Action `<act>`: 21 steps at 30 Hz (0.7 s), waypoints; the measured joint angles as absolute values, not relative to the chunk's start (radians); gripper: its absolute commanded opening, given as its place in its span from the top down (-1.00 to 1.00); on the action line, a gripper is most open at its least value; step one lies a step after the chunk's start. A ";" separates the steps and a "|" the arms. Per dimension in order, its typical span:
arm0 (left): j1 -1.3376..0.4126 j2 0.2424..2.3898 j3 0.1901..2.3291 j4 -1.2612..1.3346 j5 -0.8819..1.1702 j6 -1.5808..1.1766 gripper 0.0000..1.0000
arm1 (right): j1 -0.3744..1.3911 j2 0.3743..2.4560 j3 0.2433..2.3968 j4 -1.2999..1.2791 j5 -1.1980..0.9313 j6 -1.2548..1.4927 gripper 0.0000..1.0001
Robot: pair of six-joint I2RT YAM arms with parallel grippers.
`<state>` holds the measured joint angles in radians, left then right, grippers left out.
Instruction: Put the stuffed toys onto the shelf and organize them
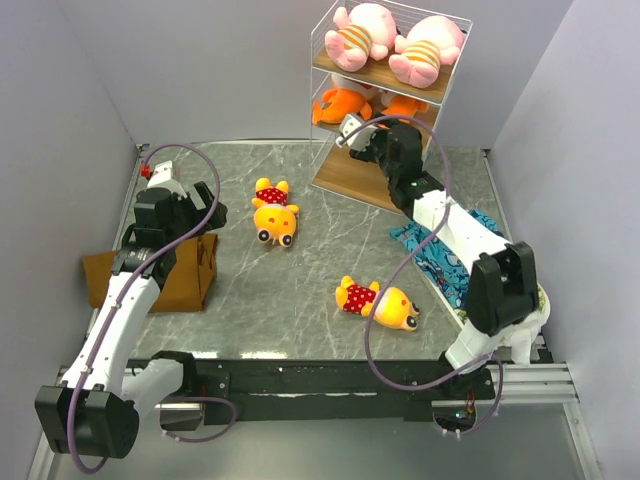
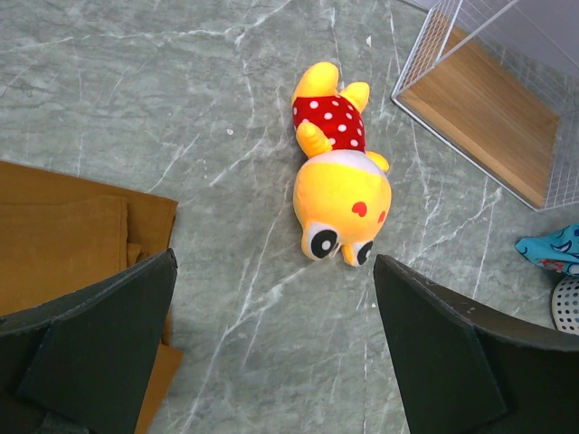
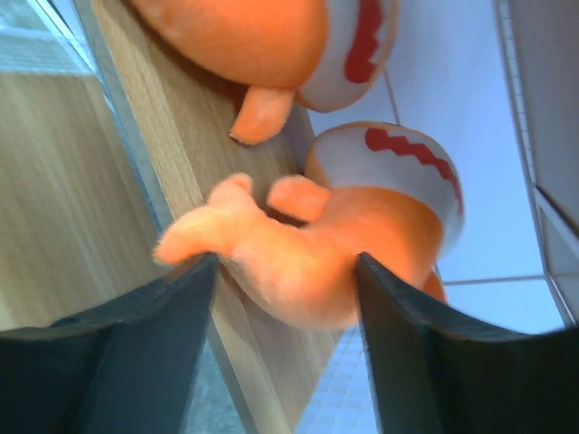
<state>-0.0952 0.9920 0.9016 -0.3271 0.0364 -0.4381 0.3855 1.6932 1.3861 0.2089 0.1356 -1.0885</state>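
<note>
Top external view: the shelf [image 1: 452,60] stands at the upper right of the frame. Two pink toys [image 1: 362,35] sit on its top board, the orange fish toys [image 1: 338,105] are on the middle board, and the bottom board [image 1: 350,182] is bare. Two yellow toys lie on the desk [image 1: 300,270]: the far yellow toy [image 1: 273,212] left of centre and the near yellow toy [image 1: 378,303] at lower centre. The right gripper [image 1: 352,135] reaches into the shelf's middle level. The left gripper [image 1: 208,212] hangs at the left, beside the brown cloth [image 1: 150,280].

Left wrist view: the left gripper [image 2: 273,262] has its fingers [image 2: 99,344] spread wide and holds nothing. The far yellow toy [image 2: 339,185] lies face-up on the desk in the upper middle of the frame, apart from both fingers.

Right wrist view: the right gripper [image 3: 288,262] has its fingers [image 3: 154,334] opening at one orange fish toy [image 3: 317,262], letting it go. That toy rests at the edge of the middle board [image 3: 172,154], with the other fish toy [image 3: 253,36] just above it in frame.

The step in hand looks like seating the second fish. The next move calls for backing out without dragging the toy off or catching the wire. After that the yellow pair go on the bottom board, and the left arm is well placed for the far one.
</note>
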 measured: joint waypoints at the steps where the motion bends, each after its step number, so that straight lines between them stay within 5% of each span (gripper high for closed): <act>1: -0.095 0.992 0.902 -0.327 0.035 -0.438 -0.93 | 0.389 1.675 1.383 0.196 0.129 -1.070 -0.56; 15: -0.095 0.982 0.902 -0.327 0.018 -0.439 -0.93 | 0.591 1.438 1.393 -0.127 0.301 -0.248 -0.41; 21: -0.095 0.982 0.902 -0.327 0.017 -0.439 -0.93 | 0.630 1.250 1.114 -0.228 0.250 0.189 -0.18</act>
<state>-0.0952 0.9817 0.9016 -0.3271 0.0174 -0.4385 0.6296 1.2495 1.1145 -0.2276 0.2501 0.1890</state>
